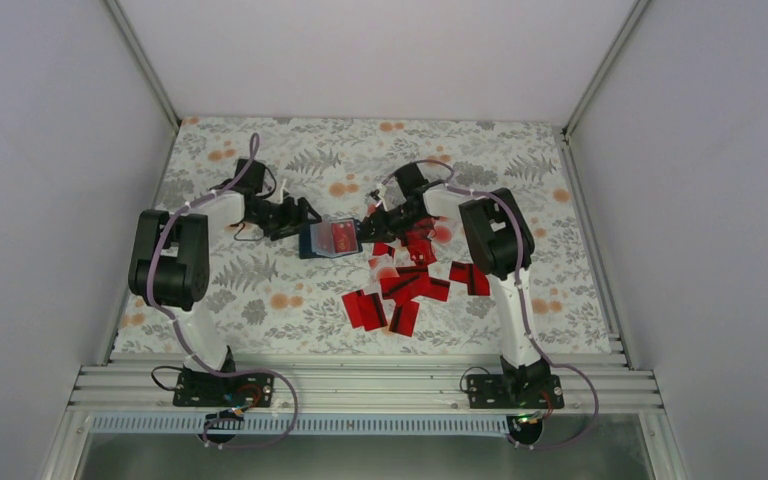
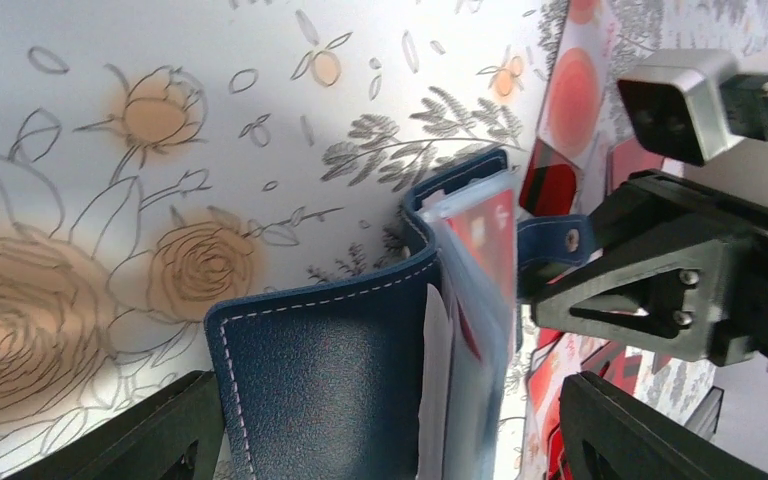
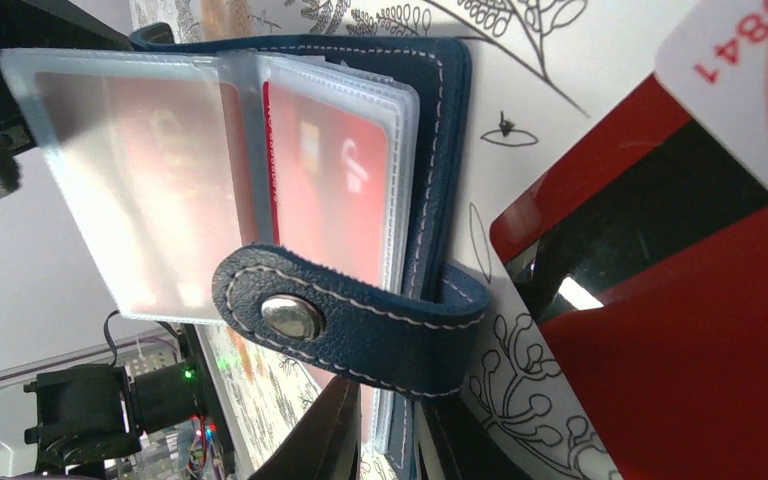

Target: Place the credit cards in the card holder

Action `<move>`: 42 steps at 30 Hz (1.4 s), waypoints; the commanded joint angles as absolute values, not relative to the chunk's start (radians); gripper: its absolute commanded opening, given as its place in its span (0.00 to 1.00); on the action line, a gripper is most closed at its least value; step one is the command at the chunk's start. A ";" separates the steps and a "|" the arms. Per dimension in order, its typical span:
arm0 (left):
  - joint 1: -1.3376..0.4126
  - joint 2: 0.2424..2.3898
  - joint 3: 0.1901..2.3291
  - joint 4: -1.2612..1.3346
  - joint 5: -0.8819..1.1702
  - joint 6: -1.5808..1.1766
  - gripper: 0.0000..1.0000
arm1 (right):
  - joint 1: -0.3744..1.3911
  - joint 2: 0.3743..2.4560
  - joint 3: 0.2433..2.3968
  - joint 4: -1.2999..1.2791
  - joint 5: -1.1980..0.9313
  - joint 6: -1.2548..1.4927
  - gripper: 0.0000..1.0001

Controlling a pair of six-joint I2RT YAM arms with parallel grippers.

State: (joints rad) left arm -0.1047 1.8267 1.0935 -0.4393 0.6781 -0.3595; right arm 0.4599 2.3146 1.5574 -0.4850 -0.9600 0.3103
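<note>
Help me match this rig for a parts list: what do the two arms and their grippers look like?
Both the left arm and right arm have white links with bulky black joint housings and a pale lilac cable looped alongside. The left gripper and right gripper are black, angular, two-fingered.

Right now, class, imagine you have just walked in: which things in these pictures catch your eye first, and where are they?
The heap of red credit cards, scattered centre-right on the floral table, stands out most. Just beyond it the navy card holder lies open with a red card in its clear sleeves. The left gripper is open around its cover, and the right gripper pinches the opposite edge.
</note>
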 commanded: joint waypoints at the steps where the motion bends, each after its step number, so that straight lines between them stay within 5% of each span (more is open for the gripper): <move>1: -0.139 1.808 1.136 -0.440 0.785 -0.388 0.83 | 0.487 2.384 1.562 -0.478 -0.865 0.309 0.16; 29: -0.314 1.944 1.290 -0.381 0.789 -0.467 0.83 | 0.492 2.343 1.539 -0.457 -0.842 0.336 0.15; 42: -0.312 1.933 1.250 -0.378 0.674 -0.444 0.66 | 0.485 2.242 1.487 -0.437 -0.745 0.375 0.15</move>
State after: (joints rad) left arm -0.3115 1.9568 1.2655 -0.3786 0.7280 -0.4603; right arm 0.4824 2.2837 1.5223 -0.4248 -0.9043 0.3515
